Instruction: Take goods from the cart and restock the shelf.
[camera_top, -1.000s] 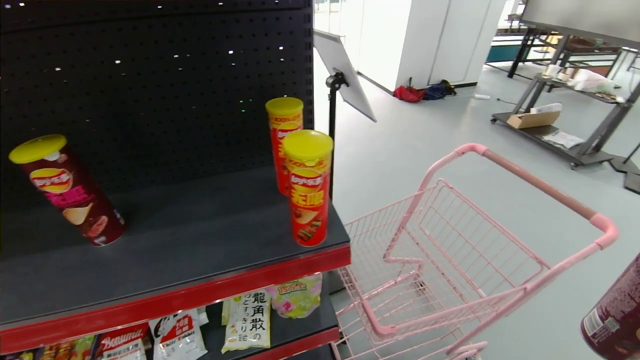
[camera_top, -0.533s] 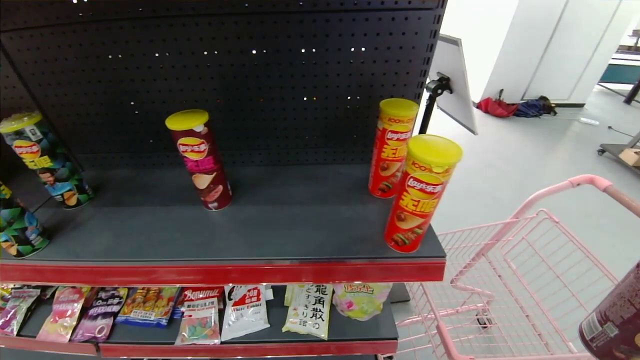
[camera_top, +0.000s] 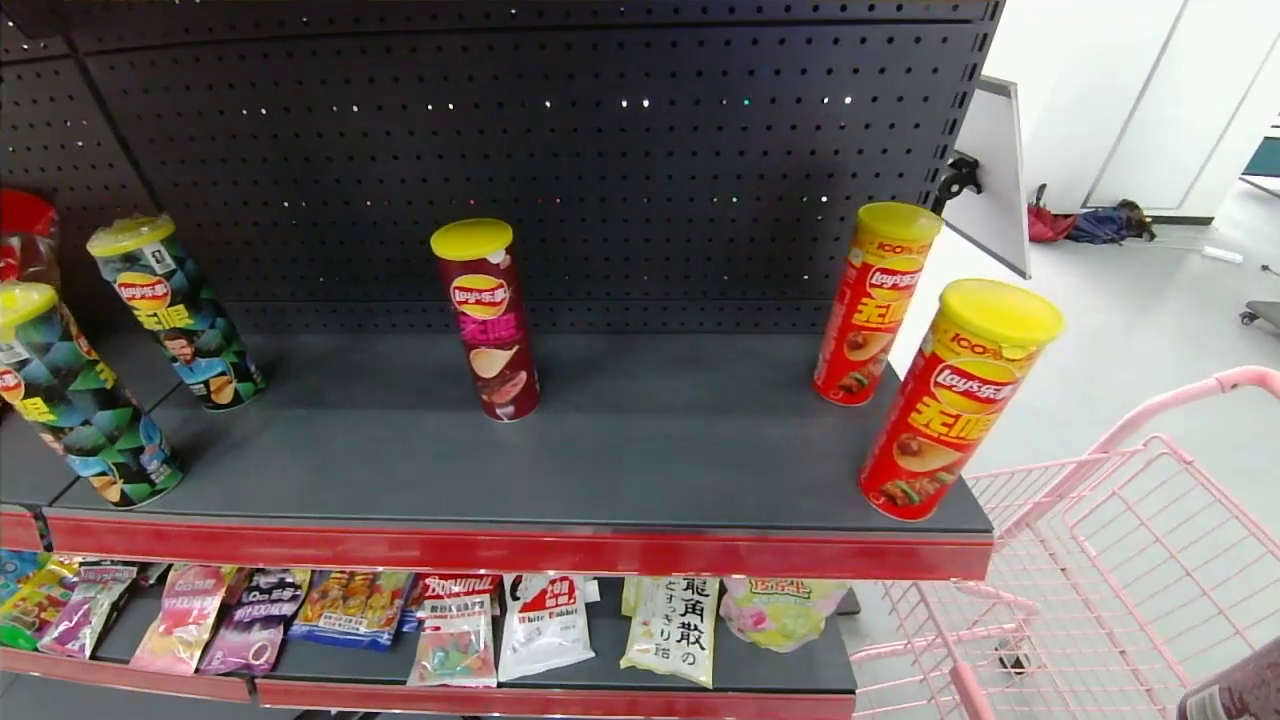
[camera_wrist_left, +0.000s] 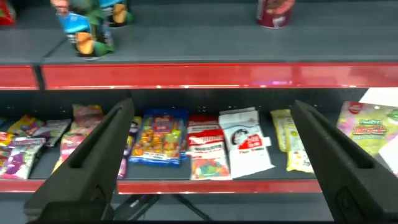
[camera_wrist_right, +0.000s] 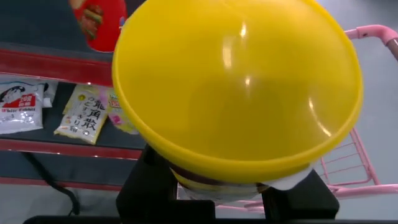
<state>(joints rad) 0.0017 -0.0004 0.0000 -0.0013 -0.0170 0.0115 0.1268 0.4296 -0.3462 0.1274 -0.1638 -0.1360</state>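
Clamping yellow-lidded can (camera_wrist_right: 236, 87), right end effector (camera_wrist_right: 221, 190)

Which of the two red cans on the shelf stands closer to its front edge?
The red can at the right front corner of the shelf; the other red can stands farther back.

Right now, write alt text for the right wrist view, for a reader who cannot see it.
A yellow-lidded chip can looms close to the camera, clamped in the right gripper. Behind it are the red shelf edge, snack bags below that, and the pink cart.
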